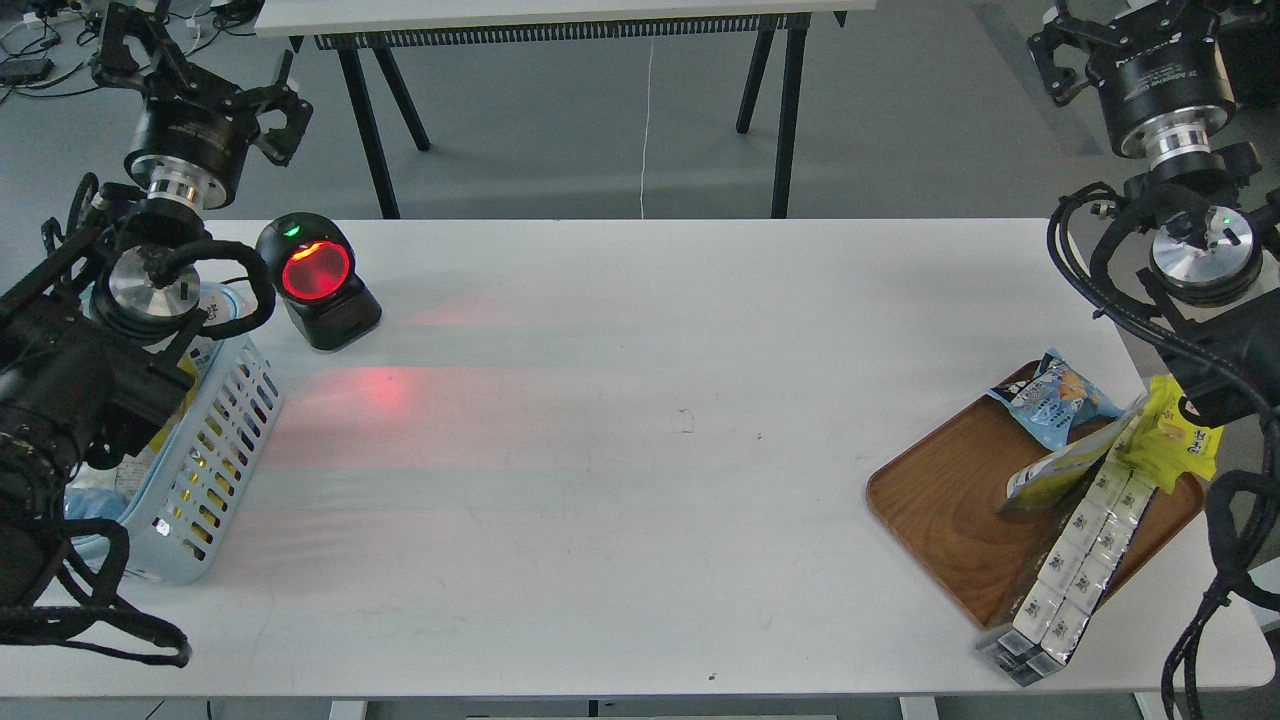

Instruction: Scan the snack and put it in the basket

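Your right gripper, jaws unreadable, hung far nearer the snack, which lay slantwise on the tray below.

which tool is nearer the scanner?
Left. The left tool hangs just up-left of the scanner, past the table's far edge. The right tool is across the table, at the far right corner.

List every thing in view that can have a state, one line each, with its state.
Scanner: on, window glowing red.
Snack: leaning on the wooden tray, not picked up.
Blue snack bag: lying on the tray.
Basket: upright, holding some items.
Left claw: raised, empty.
Right claw: raised, holding nothing visible.
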You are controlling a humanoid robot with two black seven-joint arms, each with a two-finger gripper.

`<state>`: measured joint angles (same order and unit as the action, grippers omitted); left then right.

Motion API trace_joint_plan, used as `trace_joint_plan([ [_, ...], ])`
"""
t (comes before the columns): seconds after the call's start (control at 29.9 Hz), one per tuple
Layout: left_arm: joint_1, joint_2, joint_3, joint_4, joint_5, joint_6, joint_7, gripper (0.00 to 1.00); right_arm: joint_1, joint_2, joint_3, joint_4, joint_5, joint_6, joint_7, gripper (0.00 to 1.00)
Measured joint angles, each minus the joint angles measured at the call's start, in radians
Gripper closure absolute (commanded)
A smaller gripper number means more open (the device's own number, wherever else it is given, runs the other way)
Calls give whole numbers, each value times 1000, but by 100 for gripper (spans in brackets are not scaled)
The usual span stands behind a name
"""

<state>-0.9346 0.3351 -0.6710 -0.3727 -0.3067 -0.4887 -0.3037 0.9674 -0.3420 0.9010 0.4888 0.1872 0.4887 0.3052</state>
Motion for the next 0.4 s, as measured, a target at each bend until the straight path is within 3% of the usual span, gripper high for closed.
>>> trace_joint_plan([
  [0.4,3,-33,-14,53,-3,0,-3,0,-4,3,-4,-1,0,0,-1,1],
])
